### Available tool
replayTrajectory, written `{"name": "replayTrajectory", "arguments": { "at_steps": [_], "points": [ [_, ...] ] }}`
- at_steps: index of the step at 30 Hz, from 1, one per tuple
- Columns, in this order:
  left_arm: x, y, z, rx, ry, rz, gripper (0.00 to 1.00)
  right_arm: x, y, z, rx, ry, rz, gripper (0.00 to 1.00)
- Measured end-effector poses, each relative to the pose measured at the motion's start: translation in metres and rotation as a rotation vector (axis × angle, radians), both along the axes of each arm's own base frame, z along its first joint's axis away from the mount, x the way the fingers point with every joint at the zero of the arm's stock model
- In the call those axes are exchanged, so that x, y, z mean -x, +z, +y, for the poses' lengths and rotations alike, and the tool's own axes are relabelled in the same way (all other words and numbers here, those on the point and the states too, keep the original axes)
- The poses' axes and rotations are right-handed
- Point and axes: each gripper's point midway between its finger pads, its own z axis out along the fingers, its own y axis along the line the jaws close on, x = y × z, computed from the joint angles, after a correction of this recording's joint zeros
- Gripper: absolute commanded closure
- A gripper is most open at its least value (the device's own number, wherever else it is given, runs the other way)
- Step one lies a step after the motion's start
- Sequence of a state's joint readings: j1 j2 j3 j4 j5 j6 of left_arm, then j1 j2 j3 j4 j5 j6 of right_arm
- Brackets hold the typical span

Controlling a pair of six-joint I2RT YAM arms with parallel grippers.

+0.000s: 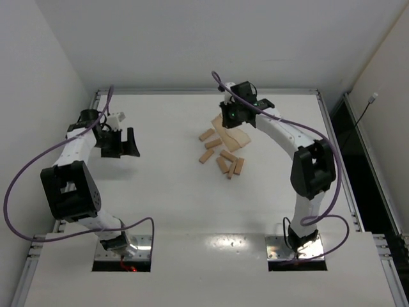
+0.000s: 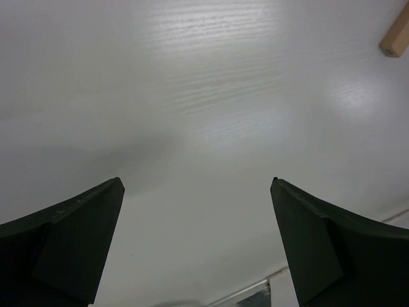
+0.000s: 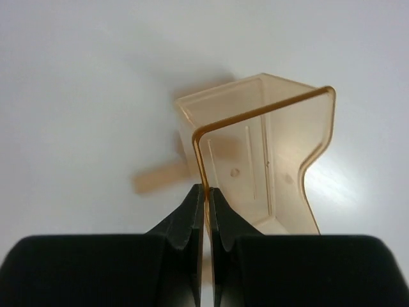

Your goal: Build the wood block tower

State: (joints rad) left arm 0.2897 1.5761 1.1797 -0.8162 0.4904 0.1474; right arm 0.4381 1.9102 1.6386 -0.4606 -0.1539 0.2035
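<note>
Wood blocks [image 1: 228,155] lie loose just beside the translucent tan tray [image 3: 255,118], no tower begun. Right gripper [image 3: 206,192] pinches the tray's wall; left gripper [image 2: 197,182] gapes wide and empty, well apart from the tray. Next, I judge: set the tray aside, then grasp a block.

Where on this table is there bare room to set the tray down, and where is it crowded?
Bare table lies between the open left fingers and the wooden blocks, and on the blocks' near side. It is crowded centre-right, where the blocks lie scattered beside the tray pinched in the right fingers.
</note>
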Motion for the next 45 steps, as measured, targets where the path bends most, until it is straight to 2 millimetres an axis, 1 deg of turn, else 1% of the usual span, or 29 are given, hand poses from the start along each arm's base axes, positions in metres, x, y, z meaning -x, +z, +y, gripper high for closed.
{"name": "replayTrajectory", "arguments": {
  "at_steps": [1, 3, 4, 6, 9, 12, 15, 17, 19, 20, 22, 26, 29, 31, 33, 38, 39, 40, 41, 42, 43, 44, 45],
  "points": [
    [-0.004, 0.001, -0.002, -0.015, -0.003, -0.012, 0.00, 0.004, -0.019, -0.022, 0.082, -0.047, 0.032, 1.00],
    [-0.014, 0.003, -0.009, -0.053, -0.020, -0.038, 0.00, 0.012, -0.049, -0.063, 0.216, -0.131, 0.096, 1.00],
    [-0.021, 0.005, -0.014, -0.075, -0.034, -0.059, 0.00, 0.017, -0.059, -0.083, 0.277, -0.170, 0.123, 1.00],
    [-0.033, 0.010, -0.027, -0.107, -0.062, -0.103, 0.00, 0.018, -0.065, -0.116, 0.365, -0.243, 0.146, 1.00],
    [-0.047, 0.016, -0.046, -0.141, -0.089, -0.156, 0.00, 0.006, -0.057, -0.157, 0.442, -0.360, 0.118, 1.00],
    [-0.059, 0.024, -0.059, -0.164, -0.092, -0.201, 0.00, -0.011, -0.038, -0.193, 0.479, -0.474, 0.078, 1.00],
    [-0.073, 0.034, -0.066, -0.192, -0.071, -0.251, 0.00, -0.038, -0.015, -0.226, 0.488, -0.584, 0.026, 1.00],
    [-0.083, 0.039, -0.068, -0.208, -0.050, -0.275, 0.00, -0.055, -0.007, -0.245, 0.493, -0.643, 0.002, 1.00],
    [-0.093, 0.044, -0.071, -0.216, -0.037, -0.295, 0.00, -0.071, -0.009, -0.265, 0.503, -0.695, -0.001, 1.00],
    [-0.098, 0.046, -0.073, -0.217, -0.034, -0.305, 0.00, -0.079, -0.015, -0.275, 0.509, -0.719, 0.009, 1.00],
    [-0.104, 0.048, -0.079, -0.218, -0.038, -0.318, 0.00, -0.090, -0.029, -0.290, 0.510, -0.746, 0.036, 1.00],
    [-0.108, 0.052, -0.088, -0.214, -0.057, -0.337, 0.00, -0.108, -0.070, -0.314, 0.478, -0.775, 0.126, 1.00],
    [-0.110, 0.053, -0.091, -0.212, -0.060, -0.346, 0.00, -0.111, -0.099, -0.331, 0.472, -0.788, 0.178, 1.00],
    [-0.110, 0.052, -0.091, -0.210, -0.061, -0.344, 0.00, -0.110, -0.112, -0.342, 0.474, -0.793, 0.205, 1.00],
    [-0.110, 0.050, -0.092, -0.205, -0.063, -0.339, 0.00, -0.114, -0.116, -0.349, 0.473, -0.794, 0.208, 1.00],
    [-0.110, 0.045, -0.093, -0.199, -0.064, -0.325, 0.00, -0.128, -0.113, -0.351, 0.454, -0.770, 0.171, 1.00],
    [-0.111, 0.043, -0.093, -0.198, -0.065, -0.320, 0.00, -0.129, -0.113, -0.350, 0.451, -0.760, 0.170, 0.94],
    [-0.111, 0.040, -0.093, -0.198, -0.066, -0.314, 0.00, -0.130, -0.115, -0.348, 0.447, -0.750, 0.170, 0.81],
    [-0.112, 0.037, -0.094, -0.196, -0.068, -0.306, 0.00, -0.131, -0.115, -0.347, 0.442, -0.742, 0.170, 0.61],
    [-0.113, 0.034, -0.094, -0.196, -0.069, -0.300, 0.00, -0.131, -0.117, -0.346, 0.437, -0.732, 0.173, 0.50],
    [-0.113, 0.031, -0.095, -0.194, -0.072, -0.291, 0.00, -0.131, -0.117, -0.345, 0.439, -0.716, 0.173, 0.42],
    [-0.113, 0.028, -0.096, -0.191, -0.076, -0.285, 0.00, -0.131, -0.116, -0.343, 0.435, -0.707, 0.172, 0.37],
    [-0.114, 0.026, -0.098, -0.188, -0.078, -0.280, 0.00, -0.132, -0.115, -0.342, 0.433, -0.697, 0.169, 0.34]
  ]
}}
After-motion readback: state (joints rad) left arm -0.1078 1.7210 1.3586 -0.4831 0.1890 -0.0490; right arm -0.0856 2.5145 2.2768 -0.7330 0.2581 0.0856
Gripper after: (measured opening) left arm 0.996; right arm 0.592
